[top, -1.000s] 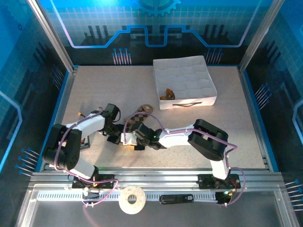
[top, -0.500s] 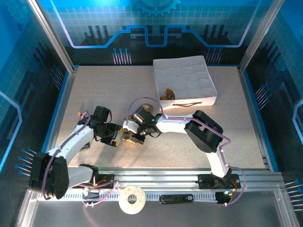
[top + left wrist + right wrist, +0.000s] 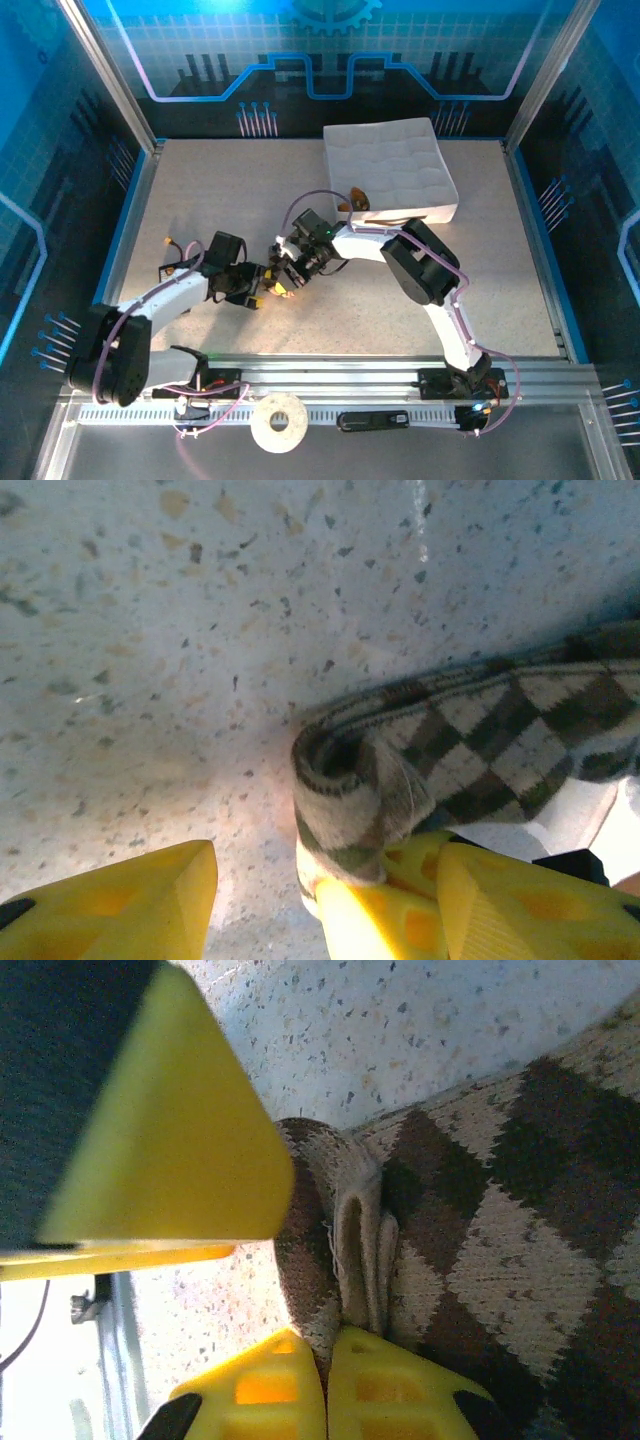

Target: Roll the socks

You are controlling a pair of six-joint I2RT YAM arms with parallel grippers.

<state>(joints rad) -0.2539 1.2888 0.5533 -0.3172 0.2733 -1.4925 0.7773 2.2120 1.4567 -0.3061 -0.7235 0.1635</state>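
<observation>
The speckled table [image 3: 200, 190] filled the floor of the enclosure. The white box [image 3: 400, 165] sat at its far right. The right arm [image 3: 430, 265] reached from the near right, past the box's near edge, toward the middle of the table. The left arm [image 3: 160, 300] lay low along the near left and pointed right. Their grippers came close together just left of centre. A tape roll [image 3: 278, 423] lay on the rail in front of the bases.

The sock [image 3: 480, 720], brown and beige argyle, lay on the table between the two grippers. Its end was curled over into a small roll, and the rest ran off flat to the right in the left wrist view.

The left gripper [image 3: 325, 855] stood wide, a yellow finger on each side of the roll. One finger [image 3: 120, 900] was clear of the fabric. The right gripper [image 3: 325, 1345] was closed, its two yellow pads pressed together with a fold of the roll pinched at their tips.

A brown-orange lump [image 3: 355, 197] showed at the box's near left edge, too small to tell what it was.
</observation>
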